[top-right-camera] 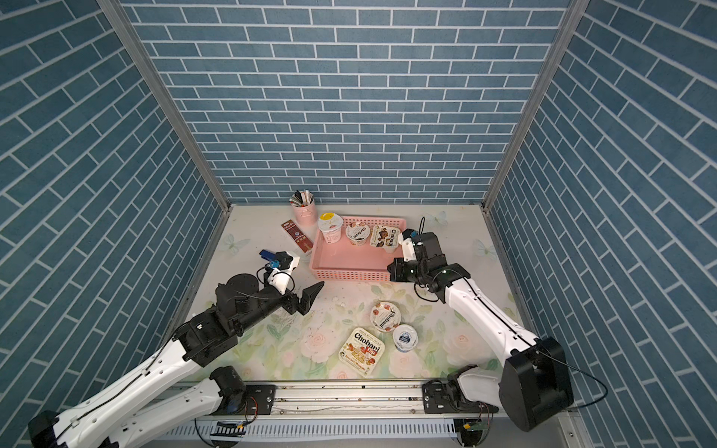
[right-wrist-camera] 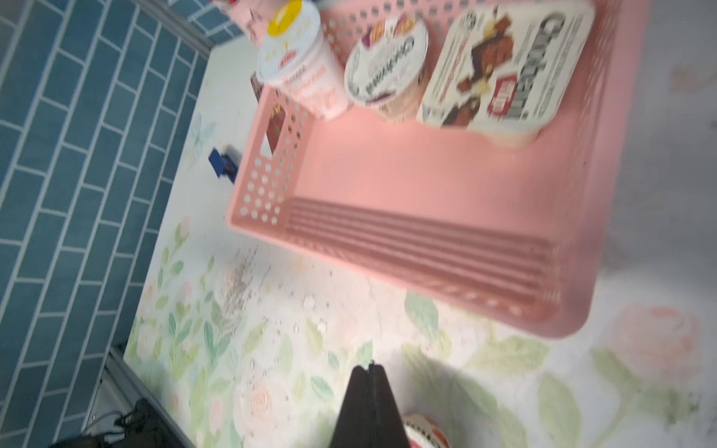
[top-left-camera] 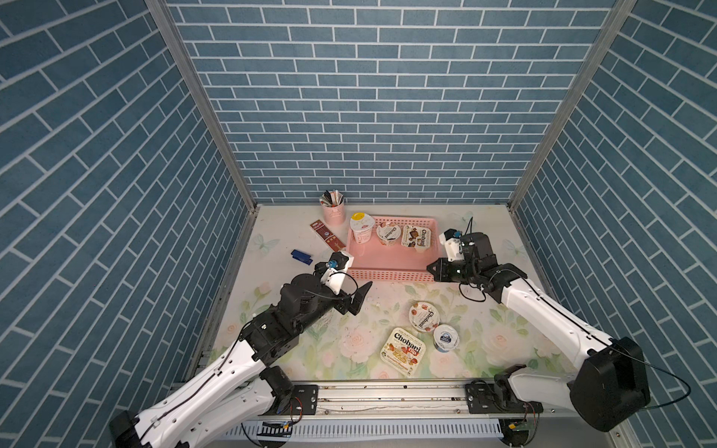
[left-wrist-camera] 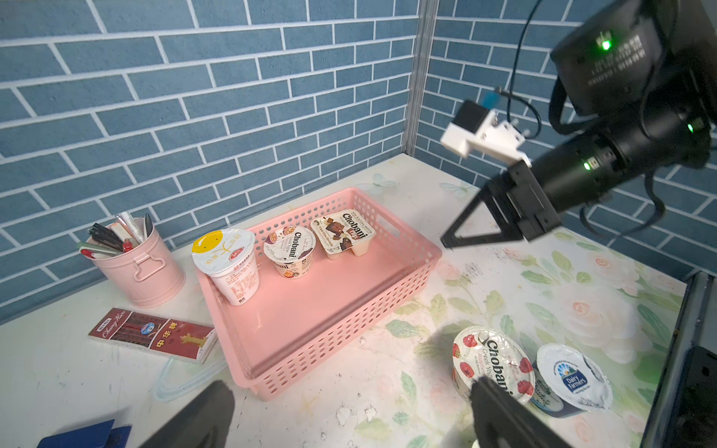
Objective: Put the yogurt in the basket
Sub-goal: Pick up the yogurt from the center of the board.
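Yogurt [left-wrist-camera: 289, 246] reads sharp in left wrist view, blurred in right

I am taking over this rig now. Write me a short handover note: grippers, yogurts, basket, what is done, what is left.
Left gripper: open, empty, near the front-left corner of the basket.
Right gripper: shut, empty, at its front-right corner.
Done: yellow-topped cup, round Chobani cup and chocolate Chobani Flip stand at the basket's far end.
Left: raspberry Chobani cup, strawberry Chobani Flip and small blue-white cup, together on the table in front.
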You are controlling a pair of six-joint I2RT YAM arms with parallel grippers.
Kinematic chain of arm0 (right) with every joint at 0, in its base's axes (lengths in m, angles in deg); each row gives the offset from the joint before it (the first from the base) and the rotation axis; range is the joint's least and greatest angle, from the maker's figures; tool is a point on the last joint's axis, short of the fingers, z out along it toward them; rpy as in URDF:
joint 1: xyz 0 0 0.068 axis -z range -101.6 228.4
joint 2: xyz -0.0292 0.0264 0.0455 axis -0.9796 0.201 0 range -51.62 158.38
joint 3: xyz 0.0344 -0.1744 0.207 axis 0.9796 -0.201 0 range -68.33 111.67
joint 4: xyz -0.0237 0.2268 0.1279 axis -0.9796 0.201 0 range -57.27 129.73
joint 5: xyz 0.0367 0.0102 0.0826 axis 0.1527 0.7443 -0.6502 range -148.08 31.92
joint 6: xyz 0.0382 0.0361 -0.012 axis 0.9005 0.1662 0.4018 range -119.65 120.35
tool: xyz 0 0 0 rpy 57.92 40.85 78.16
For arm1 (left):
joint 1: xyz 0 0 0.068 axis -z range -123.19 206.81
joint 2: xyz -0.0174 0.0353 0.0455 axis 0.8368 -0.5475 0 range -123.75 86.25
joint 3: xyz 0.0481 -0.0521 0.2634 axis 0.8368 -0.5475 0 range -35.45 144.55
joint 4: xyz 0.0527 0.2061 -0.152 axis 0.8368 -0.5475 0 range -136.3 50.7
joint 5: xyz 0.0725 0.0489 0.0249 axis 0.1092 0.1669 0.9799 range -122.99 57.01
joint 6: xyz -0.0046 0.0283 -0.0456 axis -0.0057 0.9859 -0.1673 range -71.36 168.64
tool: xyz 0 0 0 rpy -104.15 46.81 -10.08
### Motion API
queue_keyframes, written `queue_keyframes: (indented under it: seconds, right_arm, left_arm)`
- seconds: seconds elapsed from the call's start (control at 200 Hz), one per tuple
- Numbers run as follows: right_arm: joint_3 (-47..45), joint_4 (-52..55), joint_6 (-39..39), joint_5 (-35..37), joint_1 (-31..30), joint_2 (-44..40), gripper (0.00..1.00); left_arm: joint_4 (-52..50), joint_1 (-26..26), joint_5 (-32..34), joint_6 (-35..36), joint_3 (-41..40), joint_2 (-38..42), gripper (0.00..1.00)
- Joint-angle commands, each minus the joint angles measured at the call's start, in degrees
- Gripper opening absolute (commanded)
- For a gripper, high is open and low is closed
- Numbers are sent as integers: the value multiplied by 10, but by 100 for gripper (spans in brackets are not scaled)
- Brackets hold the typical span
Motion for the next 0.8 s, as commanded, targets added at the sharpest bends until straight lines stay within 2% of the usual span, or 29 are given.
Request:
queue_keyframes:
  seconds: [0.0, 0.195, 0.25, 0.355, 0.555, 0.675, 0.795]
  right_arm:
    - [-37, 23, 6, -22, -15, -53, 0]
    - [-112, 26, 32, -30, -23, -146, 0]
    - [-132, 25, 37, -33, -23, -166, 6]
    - [-167, 15, 51, -46, -26, -198, 7]
    - [-189, 33, 60, -75, -44, -215, 16]
    - [-189, 44, 61, -98, -71, -217, 25]
    - [-195, 57, 76, -110, -105, -220, 29]
  left_arm:
    - [14, 2, 15, -16, 30, -9, 100]
    - [-2, 2, 50, -37, 62, -42, 100]
    - [-4, 3, 52, -40, 68, -49, 100]
    - [3, 2, 47, -45, 70, -56, 100]
    - [4, 2, 42, -49, 77, -58, 100]
    - [-2, 2, 51, -51, 77, -55, 100]
    - [-7, 2, 66, -58, 77, -53, 100]
